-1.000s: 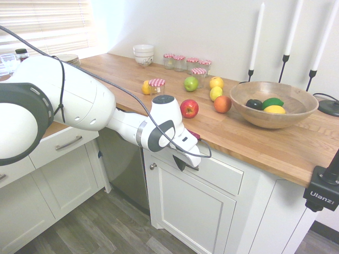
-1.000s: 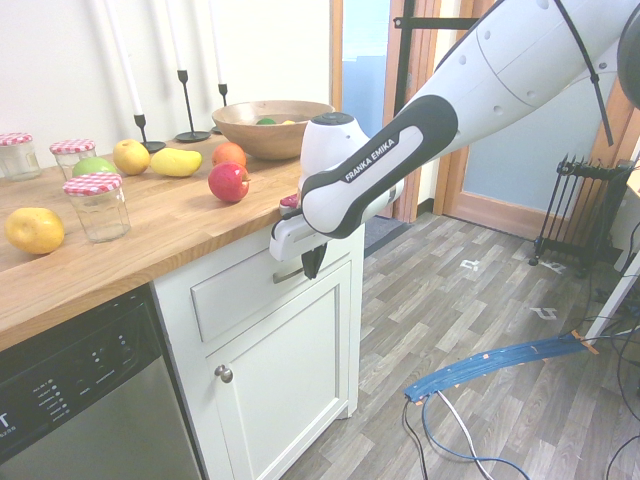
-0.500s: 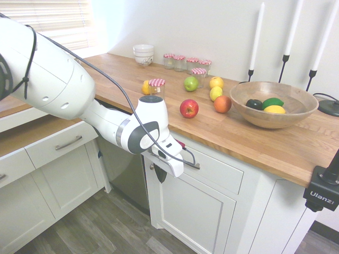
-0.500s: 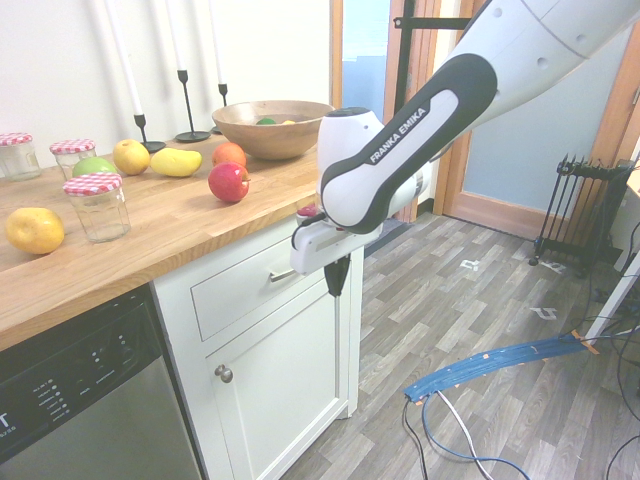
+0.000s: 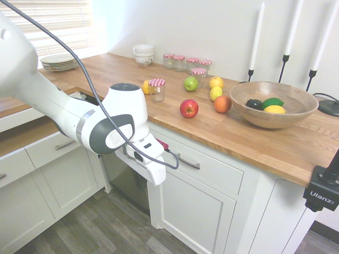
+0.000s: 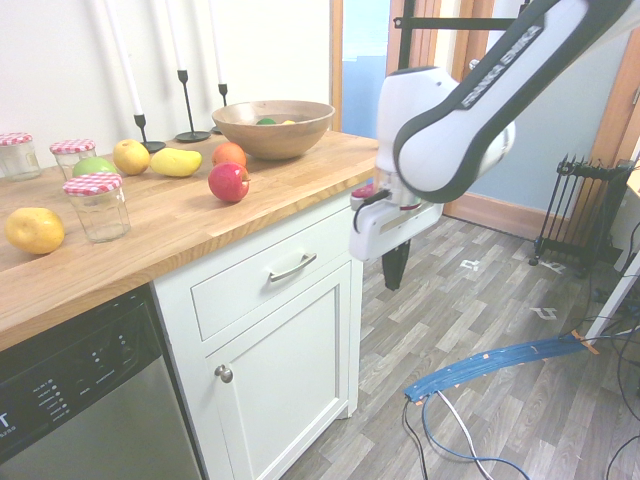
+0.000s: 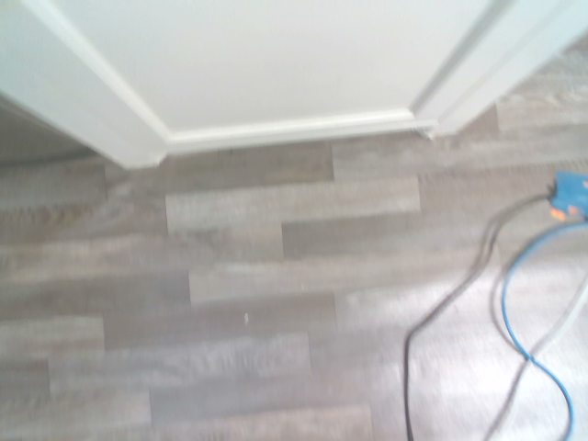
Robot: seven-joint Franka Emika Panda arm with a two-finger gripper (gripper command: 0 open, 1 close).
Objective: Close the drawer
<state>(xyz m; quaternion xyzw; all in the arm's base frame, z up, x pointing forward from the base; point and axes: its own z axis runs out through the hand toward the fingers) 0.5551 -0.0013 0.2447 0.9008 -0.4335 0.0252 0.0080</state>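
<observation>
Wood counter [image 6: 172, 232] on top, white drawer [image 6: 235, 292] just beneath, apparently flush; your gripper [image 6: 394, 284] hangs out in front, fingers together, holding nothing. Closing looks done; next, simply back clear

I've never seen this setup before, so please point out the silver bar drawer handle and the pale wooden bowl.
Silver bar drawer handle [image 6: 293, 268]: second exterior view, bar's middle.
Pale wooden bowl [image 5: 273, 120]: first exterior view, outer wall.

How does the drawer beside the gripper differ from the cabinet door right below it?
The drawer is wide and shallow, while the door is tall. The drawer has a silver bar handle; the door has a round knob. Both are white and look closed.
</observation>
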